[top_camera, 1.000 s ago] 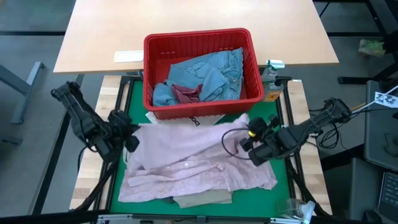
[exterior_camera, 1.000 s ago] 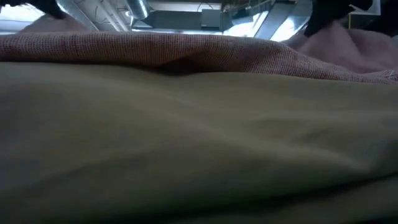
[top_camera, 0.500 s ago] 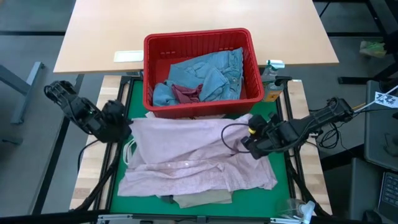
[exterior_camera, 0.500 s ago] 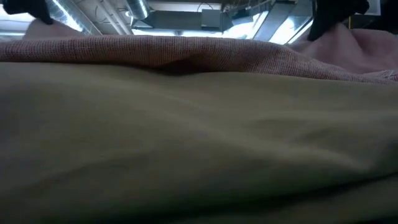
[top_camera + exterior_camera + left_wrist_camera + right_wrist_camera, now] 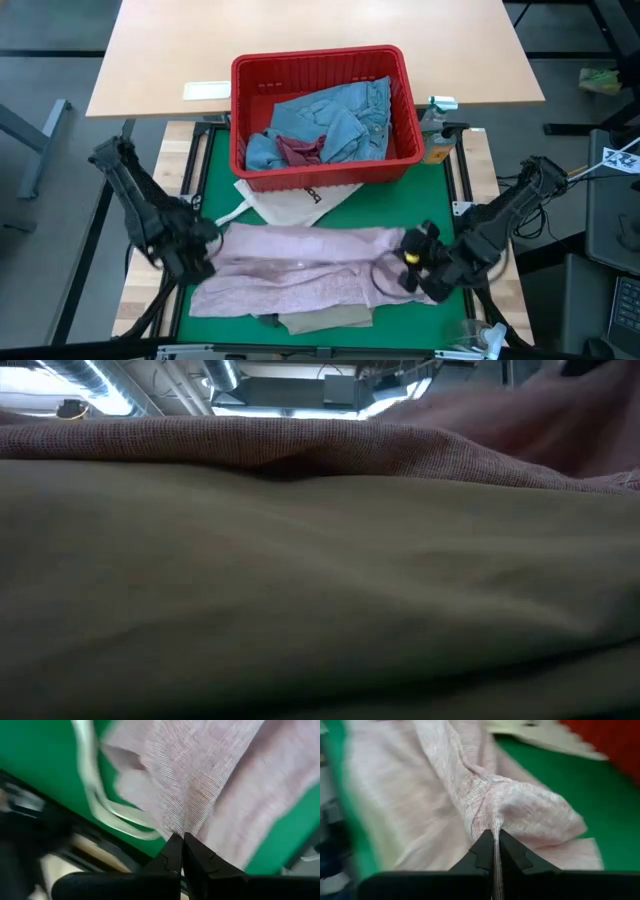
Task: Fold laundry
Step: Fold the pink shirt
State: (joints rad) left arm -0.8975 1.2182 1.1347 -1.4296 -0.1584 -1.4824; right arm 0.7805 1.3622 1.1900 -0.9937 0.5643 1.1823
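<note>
Fabric fills the middle of the high view: the mottled pink top (image 5: 300, 270) lies as a long band across the green mat (image 5: 390, 200), low in the frame. We see the left gripper (image 5: 196, 248) at the band's left end, its jaws pinched shut on the cloth, and the left wrist view shows the fingers (image 5: 170, 854) meeting on a fold of pink weave. At the band's right end the right gripper (image 5: 420, 275) is clamped on a bunched corner of the same top. Beige trousers (image 5: 325, 320) peek out under the band at the bottom centre. Above, in the upper middle, the red plastic basket (image 5: 320, 65) holds the light blue denim jeans (image 5: 340, 115). Between basket and band lies the white tote bag (image 5: 290, 203).
</note>
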